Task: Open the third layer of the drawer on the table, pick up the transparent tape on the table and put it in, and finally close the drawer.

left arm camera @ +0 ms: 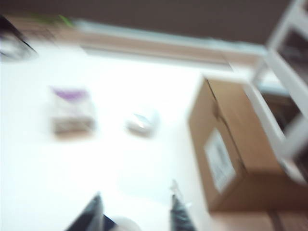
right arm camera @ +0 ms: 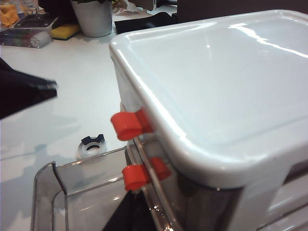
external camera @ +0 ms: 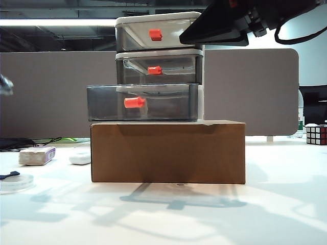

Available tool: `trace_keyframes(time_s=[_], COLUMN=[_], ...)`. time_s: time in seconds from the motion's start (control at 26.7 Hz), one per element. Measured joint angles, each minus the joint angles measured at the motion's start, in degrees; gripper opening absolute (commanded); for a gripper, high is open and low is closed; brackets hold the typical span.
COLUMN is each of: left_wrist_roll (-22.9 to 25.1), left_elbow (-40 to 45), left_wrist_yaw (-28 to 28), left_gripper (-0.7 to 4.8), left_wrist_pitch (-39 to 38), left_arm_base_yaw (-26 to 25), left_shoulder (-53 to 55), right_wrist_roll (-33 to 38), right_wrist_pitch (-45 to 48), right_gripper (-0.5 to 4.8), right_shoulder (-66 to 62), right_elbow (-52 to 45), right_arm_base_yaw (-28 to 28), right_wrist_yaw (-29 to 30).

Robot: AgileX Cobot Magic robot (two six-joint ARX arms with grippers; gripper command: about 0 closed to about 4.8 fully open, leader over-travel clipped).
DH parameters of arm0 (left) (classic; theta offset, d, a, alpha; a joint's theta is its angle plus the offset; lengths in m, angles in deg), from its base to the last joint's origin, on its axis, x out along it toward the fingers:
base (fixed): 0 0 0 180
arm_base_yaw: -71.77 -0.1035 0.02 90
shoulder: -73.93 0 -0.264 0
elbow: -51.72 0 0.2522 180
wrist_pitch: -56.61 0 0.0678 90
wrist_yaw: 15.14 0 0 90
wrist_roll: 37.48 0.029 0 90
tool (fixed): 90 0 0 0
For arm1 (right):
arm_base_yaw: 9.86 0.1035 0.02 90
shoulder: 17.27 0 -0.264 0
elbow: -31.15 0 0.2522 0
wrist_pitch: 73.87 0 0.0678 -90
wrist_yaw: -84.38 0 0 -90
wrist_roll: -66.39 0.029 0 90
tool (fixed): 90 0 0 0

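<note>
Drawer (external camera: 158,66) atop cardboard box (external camera: 167,151), frame centre; third layer (external camera: 142,102) pulled out. Transparent tape (external camera: 15,181) lies lower left on table (external camera: 204,214). Step: tape pickup. Left gripper (left arm camera: 137,216) hovers above it, jaws parted, empty. Right gripper (external camera: 214,30), upper right, spread unclear. Approach unobstructed.

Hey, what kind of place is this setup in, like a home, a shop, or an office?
Probably an office or lab workspace. A grey partition screen runs behind the white table, strip lighting glows overhead, and a Rubik's cube sits at the table's far edge. The right wrist view shows desk clutter beyond the drawer.
</note>
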State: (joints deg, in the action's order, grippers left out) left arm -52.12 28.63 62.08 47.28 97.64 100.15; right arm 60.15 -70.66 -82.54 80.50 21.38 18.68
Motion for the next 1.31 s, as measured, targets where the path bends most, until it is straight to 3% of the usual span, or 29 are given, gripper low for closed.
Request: trace_keyframes(time_s=[0.15, 0.19, 0.22, 0.3, 0.41, 0.49, 0.67, 0.79, 0.82, 0.86, 0.94, 1.12, 1.31], left_wrist_roll=[-0.39, -0.28, -0.42, -1.03, -1.44, 3.85, 18.53, 22.71, 24.30, 26.27, 32.30, 33.51, 34.10], left_elbow=[-0.07, -0.07, -0.07, -0.02, 0.24, 1.90, 3.80, 3.78, 3.78, 3.78, 3.78, 3.78, 3.04], left_wrist_yaw=[24.92, 27.89, 30.60, 31.67, 34.69, 35.26, 40.54, 40.68, 40.63, 40.41, 38.73, 35.06, 36.50], left_gripper=[0.97, 1.38, 1.49, 1.49, 1.55, 1.88, 2.07, 2.59, 2.94, 3.63, 3.73, 3.75, 3.87], left_wrist_pitch=[0.66, 0.59, 0.33, -0.66, 0.42, 4.02, 7.32, 10.69, 11.26, 11.63, 13.16, 20.06, 27.65], left_arm_base_yaw=[-18.95, -21.38, -25.81, -29.03, -29.18, -29.03, -28.09, -26.60, -26.05, -25.59, -25.14, -25.11, -25.11], left_shoulder=[4.07, 5.25, 8.31, 10.82, 12.46, 14.12, 18.47, 21.18, 22.01, 22.95, 26.91, 33.42, 43.17], right_wrist_roll=[0.00, 0.00, 0.00, 0.00, 0.00, 0.00, 0.00, 0.00, 0.00, 0.00, 0.00, 0.00, 0.00], right_wrist_pitch=[-0.15, -0.15, -0.15, -0.15, -0.39, -0.94, -2.40, -2.82, -2.86, -2.86, -3.48, -5.40, -5.53], right_gripper=[-0.05, -0.05, -0.05, -0.05, -0.05, -0.05, -0.05, -0.05, -0.05, -0.05, -0.05, -0.05, -0.05], right_shoulder=[0.00, 0.00, 0.00, 0.00, 0.00, 0.00, -0.02, -0.02, -0.02, -0.02, -0.02, -0.02, -0.02], right_elbow=[0.00, 0.00, 0.00, 0.00, 0.00, 0.00, 0.00, 0.00, 0.00, 0.00, 0.00, -0.02, 0.00], right_arm_base_yaw=[-0.04, -0.04, -0.02, -0.02, -0.02, -0.02, -0.02, -0.02, -0.02, -0.02, -0.02, 0.00, 0.00], right_wrist_yaw=[-0.02, -0.02, 0.00, -0.02, 0.00, -0.04, -0.04, -0.04, -0.04, -0.02, 0.00, 0.00, 0.00])
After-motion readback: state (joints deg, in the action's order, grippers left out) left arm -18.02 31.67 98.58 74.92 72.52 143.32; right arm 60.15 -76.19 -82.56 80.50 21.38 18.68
